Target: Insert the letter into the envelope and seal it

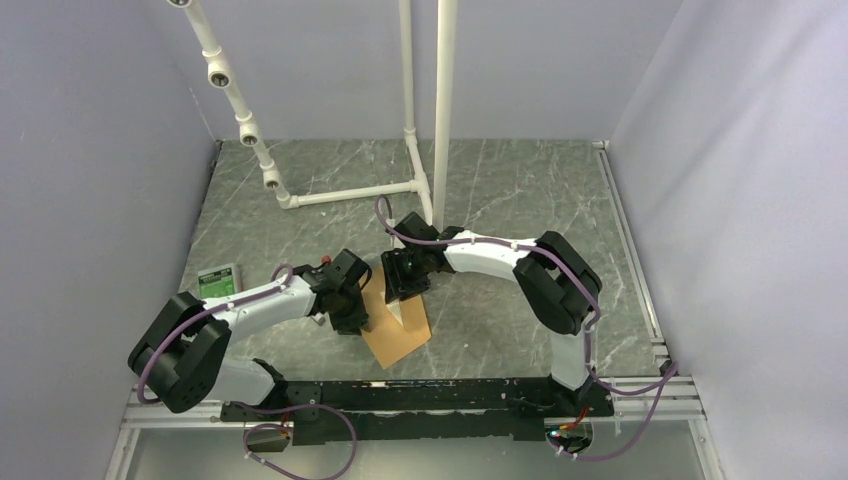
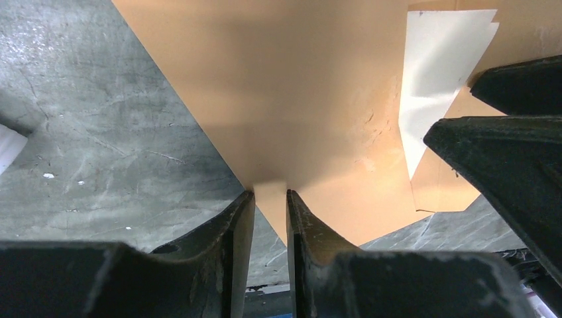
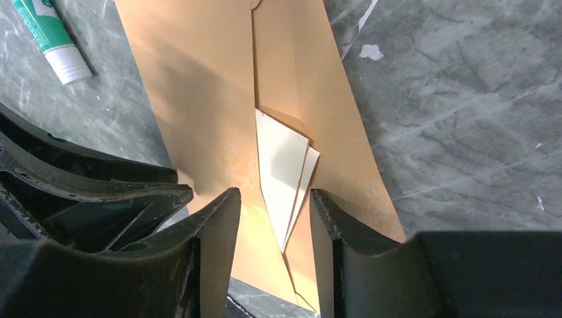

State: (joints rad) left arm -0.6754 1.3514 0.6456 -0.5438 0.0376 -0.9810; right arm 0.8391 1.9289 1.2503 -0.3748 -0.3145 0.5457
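Between the two arms, toward the near side of the table (image 1: 520,190), lay the envelope (image 1: 395,345). The left gripper (image 2: 270,197) had its fingers nearly together, with the envelope's left edge beneath them. The right gripper (image 3: 275,209) stood partly open and gripped nothing. Its fingers straddled the lower tip of the letter (image 3: 281,165), a pale folded sheet partly tucked inside the envelope's mouth.

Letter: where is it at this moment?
In the right wrist view the letter sticks partly out of the envelope, directly ahead of the right claw, between its two fingers.
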